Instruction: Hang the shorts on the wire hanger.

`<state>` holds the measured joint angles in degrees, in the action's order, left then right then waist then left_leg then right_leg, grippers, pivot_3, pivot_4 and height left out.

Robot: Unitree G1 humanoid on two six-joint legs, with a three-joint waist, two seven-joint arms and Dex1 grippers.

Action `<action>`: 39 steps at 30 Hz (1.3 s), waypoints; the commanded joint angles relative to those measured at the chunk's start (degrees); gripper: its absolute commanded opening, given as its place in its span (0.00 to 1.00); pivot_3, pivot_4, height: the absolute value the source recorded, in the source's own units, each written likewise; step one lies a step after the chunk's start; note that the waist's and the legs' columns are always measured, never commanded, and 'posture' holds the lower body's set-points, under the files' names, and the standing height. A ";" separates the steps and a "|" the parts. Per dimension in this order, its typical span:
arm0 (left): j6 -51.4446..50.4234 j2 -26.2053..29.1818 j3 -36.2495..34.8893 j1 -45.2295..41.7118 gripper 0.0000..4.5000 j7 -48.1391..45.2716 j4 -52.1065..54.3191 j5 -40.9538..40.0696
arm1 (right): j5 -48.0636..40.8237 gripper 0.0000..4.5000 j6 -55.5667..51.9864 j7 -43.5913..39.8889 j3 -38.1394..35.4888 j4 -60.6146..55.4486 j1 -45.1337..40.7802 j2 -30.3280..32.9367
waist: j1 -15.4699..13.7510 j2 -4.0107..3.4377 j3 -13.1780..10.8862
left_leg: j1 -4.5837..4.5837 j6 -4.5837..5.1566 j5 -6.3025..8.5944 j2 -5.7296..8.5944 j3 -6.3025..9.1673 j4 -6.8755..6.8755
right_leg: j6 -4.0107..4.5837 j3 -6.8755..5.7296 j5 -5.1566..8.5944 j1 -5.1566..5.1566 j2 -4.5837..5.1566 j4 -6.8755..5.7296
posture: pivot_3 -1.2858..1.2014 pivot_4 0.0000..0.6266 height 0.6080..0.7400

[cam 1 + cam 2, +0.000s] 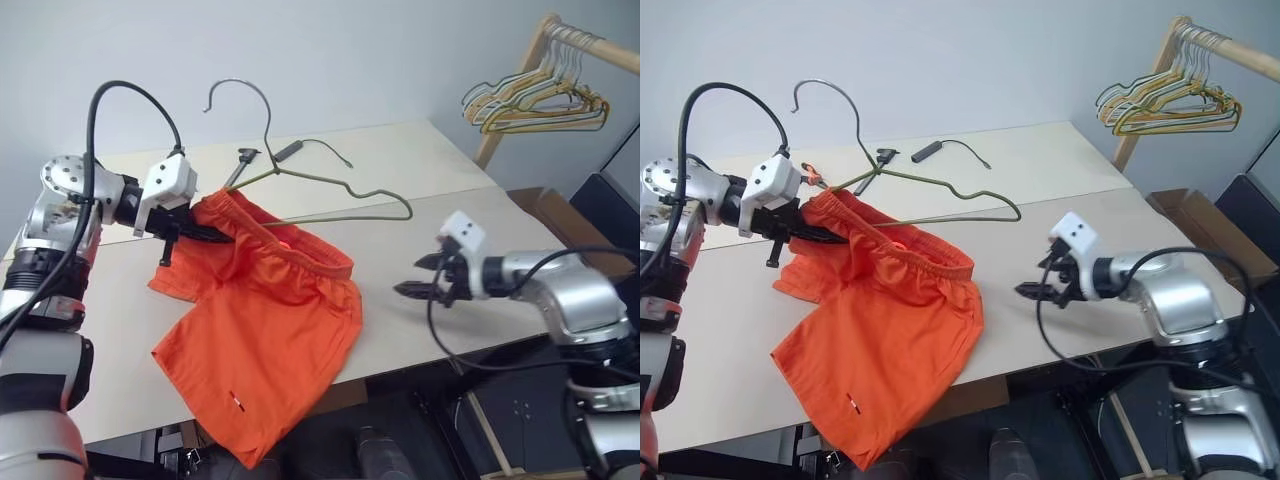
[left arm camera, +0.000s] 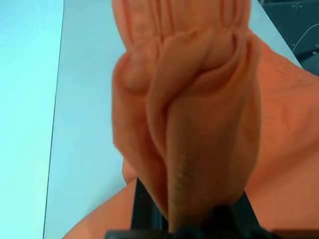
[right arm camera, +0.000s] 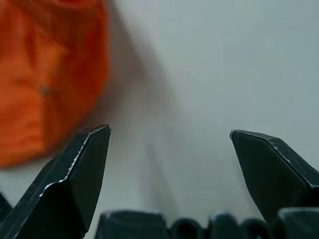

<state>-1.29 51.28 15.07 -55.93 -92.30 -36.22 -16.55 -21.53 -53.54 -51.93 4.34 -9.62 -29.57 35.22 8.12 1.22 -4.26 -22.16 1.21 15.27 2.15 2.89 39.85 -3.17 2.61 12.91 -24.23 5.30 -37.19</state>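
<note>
Shorts (image 1: 262,340) leg spills over the counter's (image 1: 420,160) front edge, closest to the camera. Left end effector (image 1: 222,236) is clamped tight on the bunched waistband, holding that end up off the counter near the left side. Right end effector (image 1: 420,277) hangs wide open with nothing in it, just off the shorts toward the right edge. Hanger (image 1: 330,195) has its lower wire tucked into the waistband, hook sticking up toward the back edge. Small dark tools (image 1: 285,152) lie behind it.
</note>
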 commanded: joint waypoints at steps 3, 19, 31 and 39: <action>0.33 0.66 -1.94 -1.73 0.00 -0.20 -0.40 0.35 | -3.34 0.99 -4.37 6.00 1.28 -4.63 -1.74 -7.64 | 0.06 0.00 0.00 | -0.03 0.00 0.00 0.03 0.03 0.01 | 0.00 -0.02 0.00 -0.01 0.03 0.01 | 0.47 0.06 1.00; -1.88 2.56 -4.44 3.75 0.00 -0.20 5.34 -1.12 | -5.61 0.05 -8.19 7.72 1.50 -3.57 -2.40 -7.07 | -0.91 0.00 0.01 | -0.04 0.00 0.00 0.05 0.05 0.01 | -0.01 -0.05 -0.01 -0.02 0.05 0.01 | 0.48 0.03 1.00; -4.07 10.60 -4.85 13.32 0.00 -0.20 11.19 -3.20 | -5.02 0.01 -3.91 8.23 -4.67 4.22 -1.93 -1.33 | -1.24 -0.01 0.02 | -0.03 0.00 0.00 0.05 0.05 0.00 | -0.01 -0.07 -0.01 -0.02 0.08 0.02 | 0.48 0.04 1.00; -1.74 11.95 -5.27 15.46 0.00 0.03 8.20 1.26 | -4.65 0.01 0.32 7.76 -6.99 8.41 -1.41 3.22 | -1.19 -0.01 0.02 | -0.02 0.00 0.00 0.03 0.02 0.00 | -0.01 -0.06 -0.01 0.00 0.06 0.03 | 0.48 0.05 1.00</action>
<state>-3.72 60.70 12.31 -40.13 -92.21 -26.05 -17.21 -27.74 -54.41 -45.23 1.76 -2.77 -30.92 35.60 6.93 1.21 -4.25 -22.19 1.21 15.28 2.18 2.91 39.84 -3.18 2.55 12.90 -24.24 5.36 -37.15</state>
